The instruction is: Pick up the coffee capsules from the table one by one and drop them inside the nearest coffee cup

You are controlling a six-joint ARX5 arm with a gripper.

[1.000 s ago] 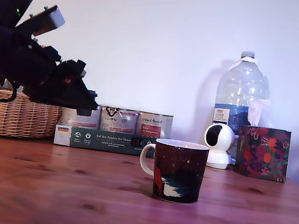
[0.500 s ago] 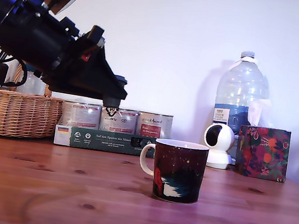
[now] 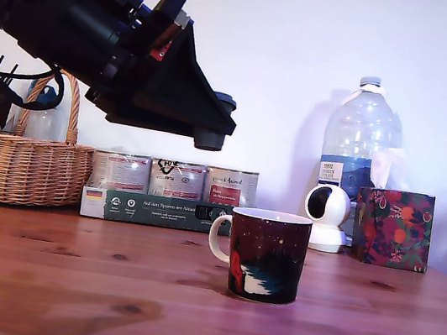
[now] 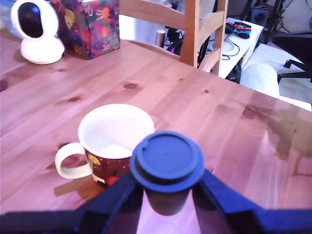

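The gripper [image 4: 166,195] is closed on a dark blue coffee capsule [image 4: 167,163], its 2 fingers [image 4: 113,199] pressing the capsule's body from either side below the round flat lid. In the exterior view the arm reaches in from the upper left with the capsule [image 3: 209,135] at its tip, held well above the table [image 3: 59,294]. The coffee cup [image 3: 266,255] stands on the table below the gripper and a little toward the exterior view's right of it, handle turned to the gripper's side. In the wrist view the cup's white inside [image 4: 116,130] lies just beyond the capsule, whose lid overlaps the cup's near rim. Past the cup from the gripper stand a white round camera [image 4: 34,30] and a patterned box [image 4: 90,24].
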